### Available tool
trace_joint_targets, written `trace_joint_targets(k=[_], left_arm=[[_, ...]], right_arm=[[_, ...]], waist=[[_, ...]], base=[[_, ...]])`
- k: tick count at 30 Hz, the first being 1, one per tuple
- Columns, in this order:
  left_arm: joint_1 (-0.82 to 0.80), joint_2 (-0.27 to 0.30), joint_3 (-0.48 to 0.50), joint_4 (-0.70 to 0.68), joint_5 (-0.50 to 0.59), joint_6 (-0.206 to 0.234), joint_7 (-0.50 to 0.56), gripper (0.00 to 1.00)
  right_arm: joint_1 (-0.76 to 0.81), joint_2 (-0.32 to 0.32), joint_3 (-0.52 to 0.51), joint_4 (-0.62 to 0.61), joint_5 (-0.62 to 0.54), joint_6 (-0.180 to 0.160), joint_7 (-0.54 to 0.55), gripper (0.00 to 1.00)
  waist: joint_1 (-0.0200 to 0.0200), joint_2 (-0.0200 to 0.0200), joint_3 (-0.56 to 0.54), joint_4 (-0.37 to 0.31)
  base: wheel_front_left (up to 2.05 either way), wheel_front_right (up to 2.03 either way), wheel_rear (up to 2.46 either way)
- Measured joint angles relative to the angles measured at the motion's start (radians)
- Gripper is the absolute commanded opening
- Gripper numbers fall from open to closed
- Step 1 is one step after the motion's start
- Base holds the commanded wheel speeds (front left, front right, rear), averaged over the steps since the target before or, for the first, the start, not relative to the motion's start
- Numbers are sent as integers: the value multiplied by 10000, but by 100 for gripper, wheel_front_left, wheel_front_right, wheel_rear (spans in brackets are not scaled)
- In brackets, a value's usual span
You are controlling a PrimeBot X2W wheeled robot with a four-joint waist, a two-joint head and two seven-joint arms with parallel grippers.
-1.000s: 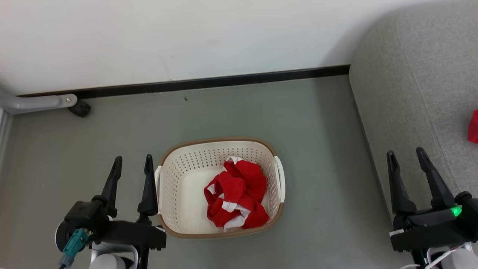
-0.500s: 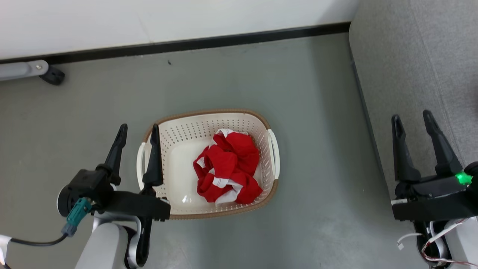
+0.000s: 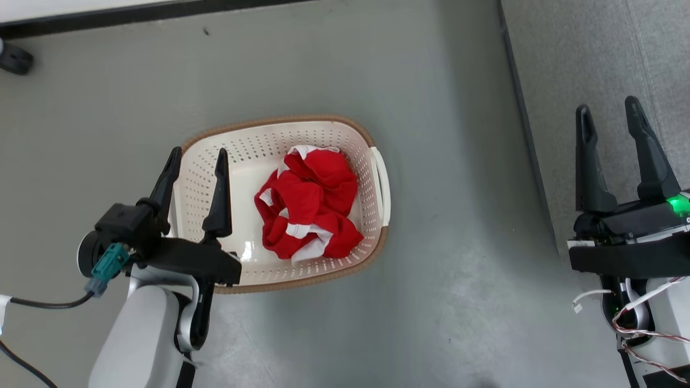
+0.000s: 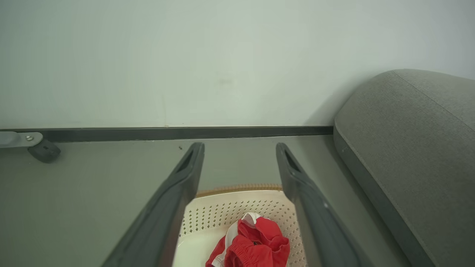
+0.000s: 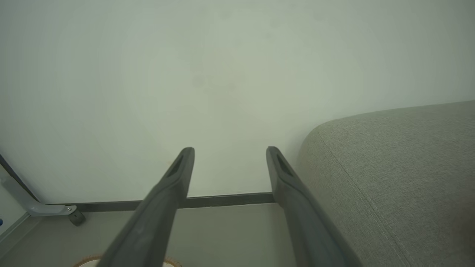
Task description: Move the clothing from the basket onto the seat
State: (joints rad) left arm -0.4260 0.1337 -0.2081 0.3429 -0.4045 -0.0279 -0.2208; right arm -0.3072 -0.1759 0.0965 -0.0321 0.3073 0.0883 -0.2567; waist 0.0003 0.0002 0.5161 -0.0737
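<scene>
The left gripper [image 3: 198,152] has its two fingers [image 3: 220,188] spread wide, empty. The right gripper [image 3: 607,106] stands likewise, fingers parted, gripping nothing

In the head view the left end effector [image 3: 198,152] hides much of the left wall and handle of the basket [image 3: 302,119]. The clothing [image 3: 307,210] lies bunched, so whether it is one garment or more cannot be told, and it covers the right part of the basket's floor. The seat [image 3: 593,64] is cut off by the top and right edges, and a dark caster [image 3: 12,56] by the far left edge. In the left wrist view the bottom edge cuts off both basket and clothing.
</scene>
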Motion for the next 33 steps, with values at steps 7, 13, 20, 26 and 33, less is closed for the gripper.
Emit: trace_joint_targets(k=[7, 13, 20, 26, 33], left_arm=[[-614, 104, -29, 700, -2, -224, 343, 100], [-1069, 230, -188, 1187, 15, -268, 554, 100], [-1638, 539, -180, 1914, 13, -431, 888, 100], [-2135, 529, -130, 2759, 12, -431, 1170, 100], [-2479, 625, -146, 3480, 10, -525, 1486, 100]], right_arm=[[-396, 201, 10, -31, -61, 13, 0, 100], [-780, 316, -8, -142, -96, 88, -2, 100], [-1283, 552, -2, -140, -104, 102, -2, 100], [-1411, 660, -31, -75, -113, 121, -2, 100], [-1432, 777, -77, -52, -176, 176, -2, 100]], waist=[[-1, 0, 630, -265], [-1, 0, 1161, -509], [-2, 0, 1673, -810], [-2, 1, 2160, -1240], [-2, 0, 2596, -1588]], base=[[0, 0, 0], [0, 0, 0], [0, 0, 0], [0, 0, 0], [0, 0, 0]])
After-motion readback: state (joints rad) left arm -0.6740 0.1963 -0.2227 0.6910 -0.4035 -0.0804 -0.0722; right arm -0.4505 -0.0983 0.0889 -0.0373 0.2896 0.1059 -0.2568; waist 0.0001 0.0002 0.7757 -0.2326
